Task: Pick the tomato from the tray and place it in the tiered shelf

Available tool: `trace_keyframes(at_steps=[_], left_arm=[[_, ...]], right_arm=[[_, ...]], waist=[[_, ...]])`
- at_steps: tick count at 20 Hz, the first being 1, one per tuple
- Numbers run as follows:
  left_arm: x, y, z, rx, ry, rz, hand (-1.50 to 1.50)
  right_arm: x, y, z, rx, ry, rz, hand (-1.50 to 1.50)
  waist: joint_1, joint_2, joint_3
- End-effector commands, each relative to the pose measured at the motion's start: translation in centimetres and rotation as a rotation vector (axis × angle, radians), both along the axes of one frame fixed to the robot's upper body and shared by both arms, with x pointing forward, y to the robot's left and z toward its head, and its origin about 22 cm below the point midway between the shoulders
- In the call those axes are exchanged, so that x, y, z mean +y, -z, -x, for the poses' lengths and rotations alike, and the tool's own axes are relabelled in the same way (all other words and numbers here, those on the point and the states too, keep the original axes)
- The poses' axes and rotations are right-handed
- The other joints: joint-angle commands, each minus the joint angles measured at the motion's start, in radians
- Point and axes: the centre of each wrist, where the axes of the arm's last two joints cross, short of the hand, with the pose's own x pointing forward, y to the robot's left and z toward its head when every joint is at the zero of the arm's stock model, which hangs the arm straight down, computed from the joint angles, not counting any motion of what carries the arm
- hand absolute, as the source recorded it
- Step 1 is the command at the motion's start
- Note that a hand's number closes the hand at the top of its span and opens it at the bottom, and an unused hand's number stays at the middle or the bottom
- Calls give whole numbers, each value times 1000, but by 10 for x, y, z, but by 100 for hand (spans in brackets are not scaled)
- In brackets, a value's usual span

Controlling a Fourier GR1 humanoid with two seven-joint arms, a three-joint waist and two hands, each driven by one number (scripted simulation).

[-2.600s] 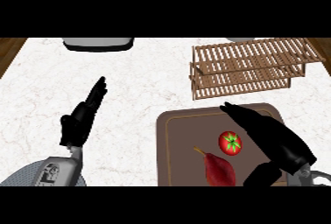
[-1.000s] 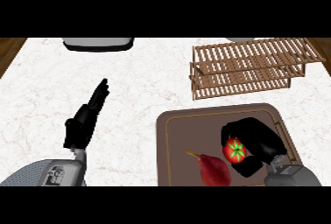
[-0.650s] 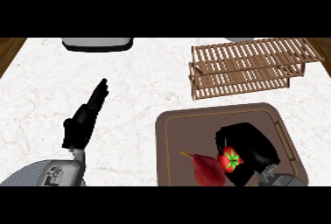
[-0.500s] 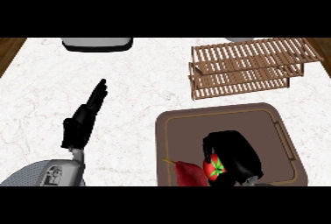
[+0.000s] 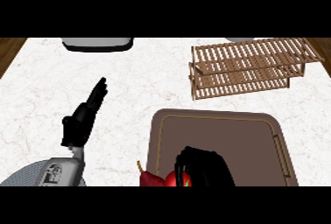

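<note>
Right hand (image 5: 205, 168), black, at the lower edge of view: fingers curled over the small round red tomato (image 5: 179, 180), of which only a red sliver with a speck of green shows just left of the fingers. Both sit over the near part of the brown rectangular tray (image 5: 220, 131).

Dark red pear with thin stem (image 5: 150, 177): immediately left of the tomato, touching or nearly so.

Slatted wooden tiered shelf (image 5: 249, 68): well beyond the right hand, on the white marbled counter (image 5: 129, 83).

Left hand (image 5: 84, 118): far left of the tray, fingers straight, resting.

Grey object (image 5: 97, 43): beyond the left hand, at the far edge.
</note>
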Motion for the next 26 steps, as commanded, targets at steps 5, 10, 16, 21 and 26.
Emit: trace_keyframes(at_steps=[5,10,16,21,26], left_arm=[[-7,3,-4,8,-2,4,0],[-3,-2,0,7,-16,-12,0],[-20,3,13,-5,15,6,0],[-4,1,-2,12,-17,14,0],[-2,3,-8,-3,9,3,0]], right_arm=[[13,-64,39,-192,94,-212,150],[-10,-107,48,-309,239,-122,150],[-1,-130,22,-450,357,-117,150],[-20,-162,10,-524,431,-75,150],[-32,-197,-16,-557,445,-91,150]], waist=[[-2,-3,-1],[-7,-5,-1],[8,-4,-2],[-2,-2,-2],[-3,0,-2]])
